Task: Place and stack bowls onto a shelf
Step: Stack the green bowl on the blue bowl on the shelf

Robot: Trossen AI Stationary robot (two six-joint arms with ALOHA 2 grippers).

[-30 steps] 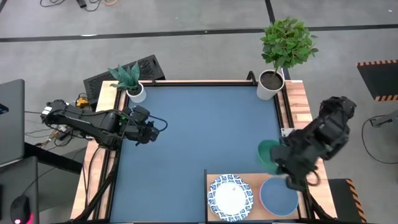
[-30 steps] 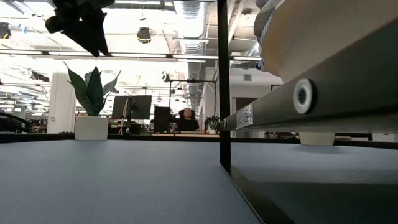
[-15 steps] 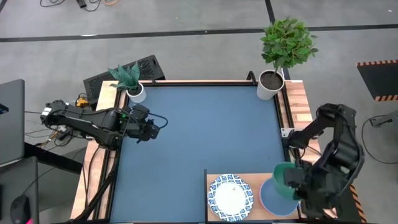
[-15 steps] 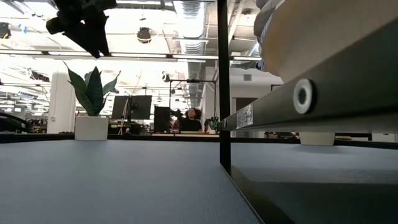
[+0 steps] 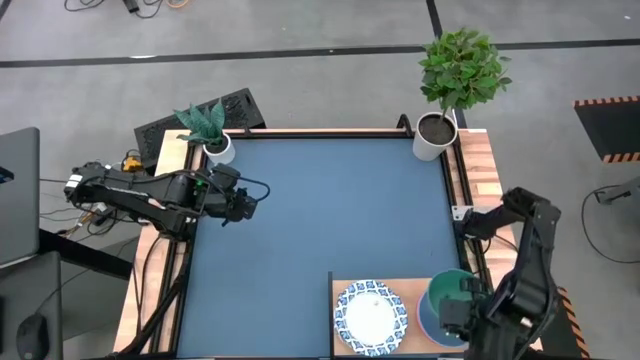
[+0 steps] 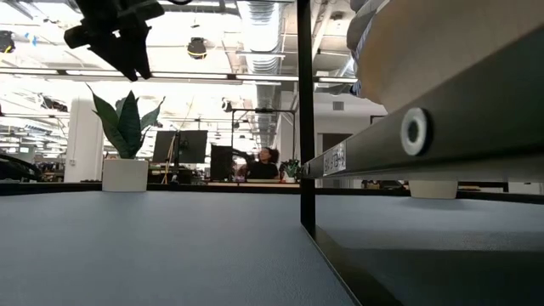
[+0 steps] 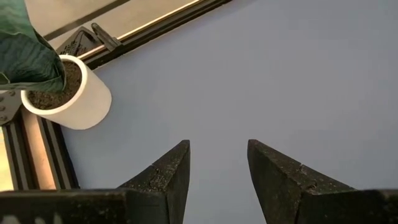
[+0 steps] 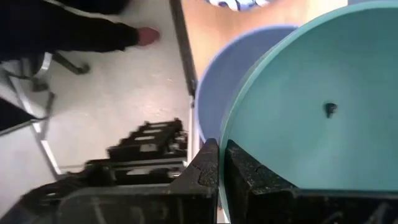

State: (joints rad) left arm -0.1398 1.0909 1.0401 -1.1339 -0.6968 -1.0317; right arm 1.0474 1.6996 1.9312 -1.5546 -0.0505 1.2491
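As the right gripper (image 5: 452,308) pinched the green bowl (image 5: 452,294) rim over the blue bowl (image 5: 428,318) at the shelf (image 5: 345,288) corner, off-centre release risked tipping; left gripper (image 5: 250,199) idled half-open, empty.

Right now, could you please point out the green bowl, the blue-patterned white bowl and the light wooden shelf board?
Green round bowl (image 5: 452,288): high view, on its inner floor.
Blue-patterned white bowl (image 5: 371,318): high view, on its white centre.
Light wooden shelf board (image 5: 409,289): high view, on bare wood between the bowls.
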